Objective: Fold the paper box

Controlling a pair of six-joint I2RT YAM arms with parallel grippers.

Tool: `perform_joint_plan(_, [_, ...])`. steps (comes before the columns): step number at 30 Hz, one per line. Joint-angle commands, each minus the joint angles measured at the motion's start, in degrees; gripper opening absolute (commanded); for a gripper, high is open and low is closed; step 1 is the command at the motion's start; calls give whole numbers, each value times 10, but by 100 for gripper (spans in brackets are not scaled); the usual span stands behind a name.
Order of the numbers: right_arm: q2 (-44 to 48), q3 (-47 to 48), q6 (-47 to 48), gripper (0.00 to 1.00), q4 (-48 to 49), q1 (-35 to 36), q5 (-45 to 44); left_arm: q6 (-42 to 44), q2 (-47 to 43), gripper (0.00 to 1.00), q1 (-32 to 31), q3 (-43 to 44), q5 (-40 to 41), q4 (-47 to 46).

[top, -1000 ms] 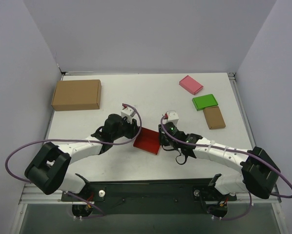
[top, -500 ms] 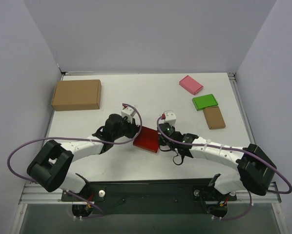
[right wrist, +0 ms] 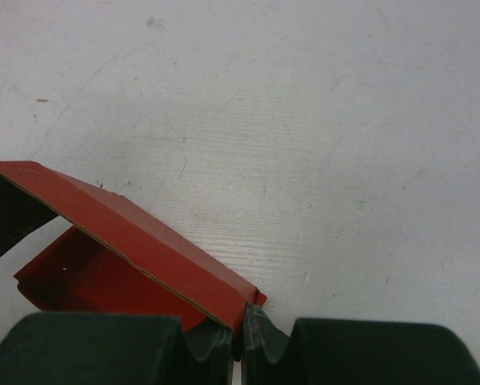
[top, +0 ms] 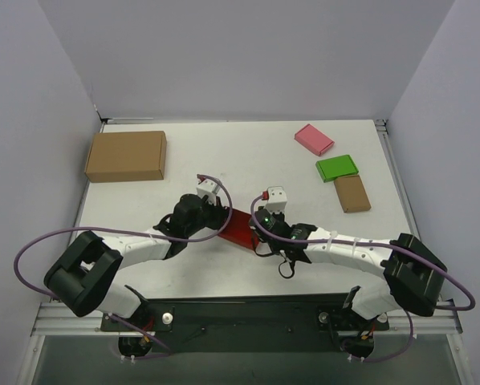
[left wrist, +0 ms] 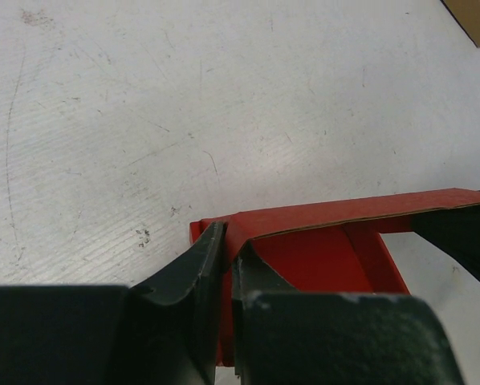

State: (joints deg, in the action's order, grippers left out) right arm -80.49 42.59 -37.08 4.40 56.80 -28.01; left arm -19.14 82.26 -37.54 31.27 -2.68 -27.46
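Top view: the paper box (top: 240,228) lies on the counter (top: 248,160) near its front middle, between the 2 arms. The left claw (top: 222,220) meets its left edge and the right claw (top: 258,228) its right edge. A large brown carton (top: 126,156) sits well apart at the far left.

Left wrist view: the left claw's jaws are almost together, pinching the corner of a raised red wall with only the card's thickness between them. The panel runs off to the right, lifted clear of the counter.

Right wrist view: the right claw is likewise closed down on the corner of a tilted red panel, with a lower panel beneath it.

The card looks thin, light and springy. It should crease readily along its scored lines but bow or dent if pushed mid-panel. Holds near corners and fold lines seem safest, though the smooth face may slip from so narrow a pinch.
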Motion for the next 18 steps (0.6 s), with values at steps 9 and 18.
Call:
perform_joint_plan(9, [-30,52,53,0,76,-19,-49,-36,8,0,-25,2,46,-39])
perform_joint_plan(18, [-84,57,119,0,191,-27,-80,-42,53,0,-29,-9,69,-150])
